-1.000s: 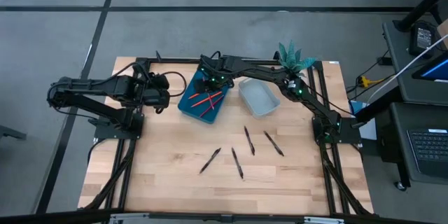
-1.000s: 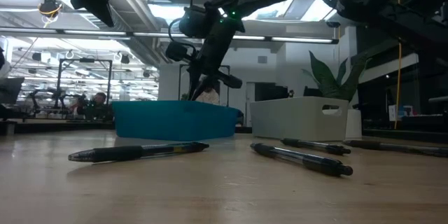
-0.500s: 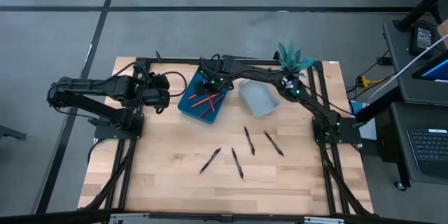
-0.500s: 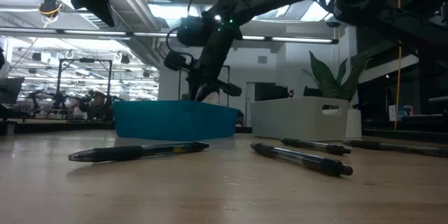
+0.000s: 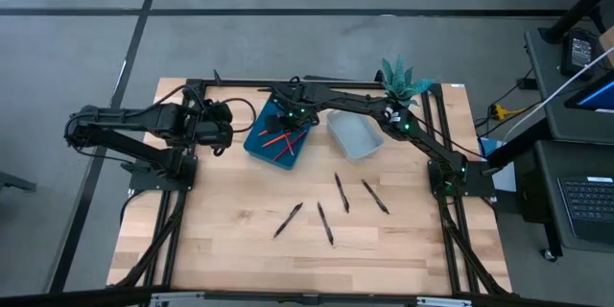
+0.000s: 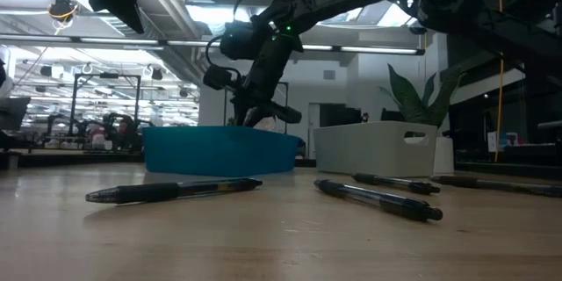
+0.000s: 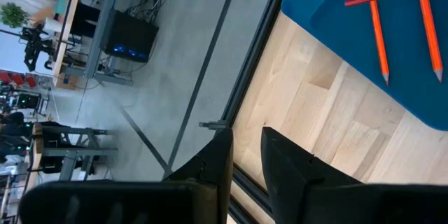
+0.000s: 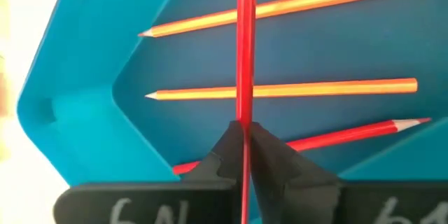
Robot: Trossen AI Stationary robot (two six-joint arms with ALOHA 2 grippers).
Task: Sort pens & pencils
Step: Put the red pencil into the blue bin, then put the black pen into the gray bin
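Four black pens lie on the bare wood: (image 5: 288,219), (image 5: 326,223), (image 5: 341,192), (image 5: 375,197). At the back stand a blue tray (image 5: 261,146) and, to its right, a pale grey tray (image 5: 355,134). Two orange pencils (image 8: 294,3), (image 8: 280,91) and one red pencil (image 8: 350,136) lie flat on the blue tray's floor. My right gripper (image 5: 286,125) hangs over the blue tray, shut on another red pencil (image 8: 245,42). My left gripper (image 5: 228,127) waits at the tray's left side, its fingers (image 7: 280,157) a narrow gap apart with nothing between them. My right gripper pinches the red pencil's shaft (image 8: 245,108) between its two fingertips. The fingers slant steeply down from above, and the pencil runs on past them along their line, crossing over the pencils on the tray floor. Whether its far end touches the tray does not show.
A green plant (image 5: 403,82) stands at the table's far right corner, behind the grey tray. Black frame rails run along the table's left and right sides. Bare wood shows near the front edge, around and below the pens.
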